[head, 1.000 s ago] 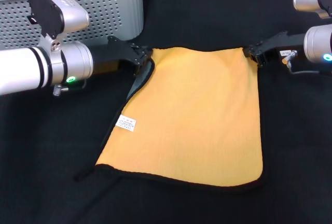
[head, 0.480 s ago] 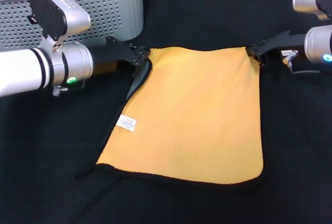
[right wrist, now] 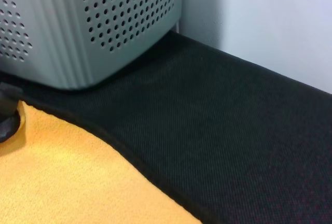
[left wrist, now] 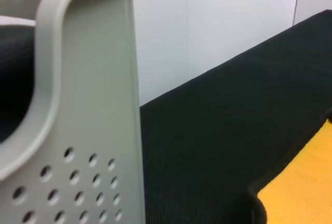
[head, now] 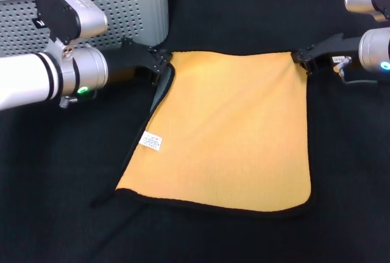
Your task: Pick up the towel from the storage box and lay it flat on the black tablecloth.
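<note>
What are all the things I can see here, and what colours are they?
Fleecy yellow-orange towel: one, yellow-orange with a thin black hem, spread on the tablecloth between the two claws, its left edge folded over.
Small tag: one, white, at the towel's left edge.
Perforated plastic storage box: one, light grey, at the far left behind the left arm.
Felt-like tablecloth: one, black, under everything.
Wall: white, behind the table.
Left claw: one, black, at the towel's far left corner.
Right claw: one, black, at the towel's far right corner.
</note>
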Controlling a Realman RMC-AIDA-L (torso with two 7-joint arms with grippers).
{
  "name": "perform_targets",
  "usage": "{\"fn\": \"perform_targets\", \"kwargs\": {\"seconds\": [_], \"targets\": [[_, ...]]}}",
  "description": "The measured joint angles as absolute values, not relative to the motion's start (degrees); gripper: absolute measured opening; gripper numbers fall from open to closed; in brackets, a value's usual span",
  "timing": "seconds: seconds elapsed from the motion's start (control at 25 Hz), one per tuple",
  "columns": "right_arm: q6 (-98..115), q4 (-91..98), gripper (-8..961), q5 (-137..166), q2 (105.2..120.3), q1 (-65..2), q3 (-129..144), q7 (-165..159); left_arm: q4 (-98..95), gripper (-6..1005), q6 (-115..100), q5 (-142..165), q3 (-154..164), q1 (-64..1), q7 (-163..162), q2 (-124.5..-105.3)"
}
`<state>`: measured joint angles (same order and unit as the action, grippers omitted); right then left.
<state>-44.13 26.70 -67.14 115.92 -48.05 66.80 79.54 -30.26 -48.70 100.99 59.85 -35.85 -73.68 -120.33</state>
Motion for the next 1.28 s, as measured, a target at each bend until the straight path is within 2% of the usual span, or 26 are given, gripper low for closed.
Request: {"fn": "perform_targets", "kwargs": {"seconds": [0.36, 0.48, 0.56, 0.8, 0.92, 1.0, 1.08, 1.28], "targets": [[-45.09, 26.17, 109, -67.39, 115.73, -48.93, 66.39, 78.97, -30.23, 84, -46.20, 100.92, 59.92, -36.20, -73.31, -120.32], [-44.13, 28.07, 110, -67.41, 115.89, -47.42, 66.28, 79.10, -30.62, 91, -44.88, 100.84, 59.83, -35.54, -73.42, -120.32], [-44.04, 30.59, 111, -67.41, 116.00, -45.58, 66.56, 79.21, -32.56, 143, -44.51, 100.56, 59.80, -33.79, -73.26, -120.32], [-48.34, 47.36, 233, -68.15, 115.98, -34.82, 67.86, 77.02, -44.60, 301, -47.25, 96.47, 59.86, -22.84, -74.87, -120.18], [-55.61, 56.19, 294, -71.58, 115.97, -29.77, 70.93, 79.57, -47.19, 438, -57.57, 90.82, 59.53, -18.28, -76.01, -118.37], [-61.92, 58.85, 335, -73.34, 115.74, -29.27, 73.16, 80.22, -46.90, 529, -65.49, 89.80, 59.36, -17.34, -77.02, -116.86], [-69.01, 59.63, 569, -73.92, 115.70, -30.11, 73.38, 80.42, -46.66, 608, -70.83, 90.01, 59.19, -16.70, -78.90, -116.38], [-84.43, 62.98, 768, -76.14, 115.88, -30.37, 73.23, 82.20, -46.60, 788, -84.31, 90.43, 58.83, -13.60, -80.88, -116.30]]}}
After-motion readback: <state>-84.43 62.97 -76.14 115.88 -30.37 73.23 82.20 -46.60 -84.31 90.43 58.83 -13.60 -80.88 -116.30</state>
